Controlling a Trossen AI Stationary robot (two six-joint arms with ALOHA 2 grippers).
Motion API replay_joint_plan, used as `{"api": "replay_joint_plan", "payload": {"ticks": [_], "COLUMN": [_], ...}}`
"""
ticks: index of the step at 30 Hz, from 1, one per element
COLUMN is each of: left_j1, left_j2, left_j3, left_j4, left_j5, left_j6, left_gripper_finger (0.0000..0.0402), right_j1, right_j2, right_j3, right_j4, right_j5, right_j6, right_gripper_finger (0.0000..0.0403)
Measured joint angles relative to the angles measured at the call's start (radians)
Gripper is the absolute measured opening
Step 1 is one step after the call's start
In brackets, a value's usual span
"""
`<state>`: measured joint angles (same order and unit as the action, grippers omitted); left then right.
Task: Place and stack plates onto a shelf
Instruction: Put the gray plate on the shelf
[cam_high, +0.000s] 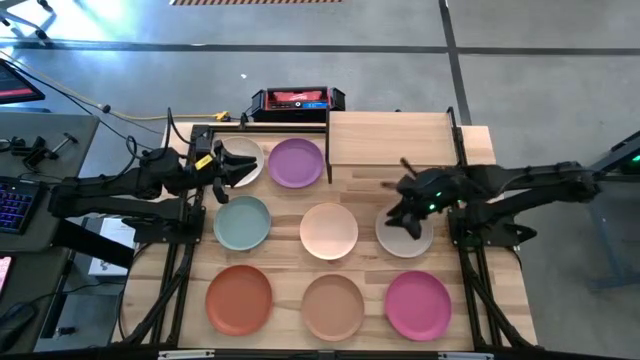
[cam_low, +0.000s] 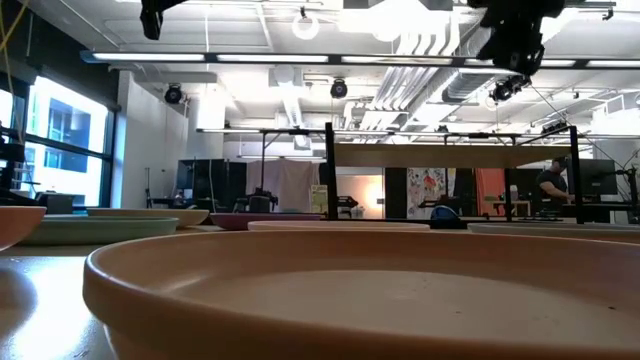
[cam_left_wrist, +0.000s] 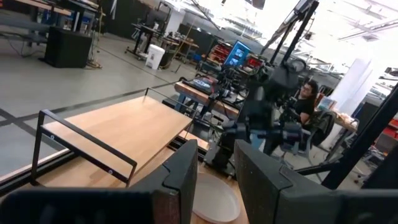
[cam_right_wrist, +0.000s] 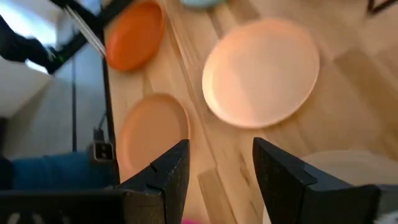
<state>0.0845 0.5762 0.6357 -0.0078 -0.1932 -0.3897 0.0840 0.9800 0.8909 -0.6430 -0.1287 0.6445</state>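
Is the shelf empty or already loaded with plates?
Empty: the shelf shows bare wood in the high view, with all plates on the tabletop.

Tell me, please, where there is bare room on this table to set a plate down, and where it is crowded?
The shelf board is bare, bordered by the purple plate on its left. The tabletop below it is crowded: plates lie in rows with narrow strips of wood between them. The left hand hangs over the cream plate, the right hand over the grey plate.
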Motion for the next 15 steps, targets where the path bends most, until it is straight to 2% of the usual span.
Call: {"api": "replay_joint_plan", "payload": {"ticks": [9, 15], "left_j1": [0.0, 0.0], "left_j2": [0.0, 0.0], "left_j3": [0.0, 0.0], "left_j4": [-0.009, -0.042], "left_j5": [0.0, 0.0], "left_j6": [0.0, -0.003], "left_gripper_finger": [0.0097, 0.0097], "right_j1": [0.059, 0.077], "right_j2": [0.176, 0.282], "right_j3": [0.0, 0.0], "right_j4": [-0.016, -0.025], "right_j5": [0.002, 0.04], "right_j6": [0.133, 0.196], "right_gripper_finger": [0.0158, 0.0158]}}
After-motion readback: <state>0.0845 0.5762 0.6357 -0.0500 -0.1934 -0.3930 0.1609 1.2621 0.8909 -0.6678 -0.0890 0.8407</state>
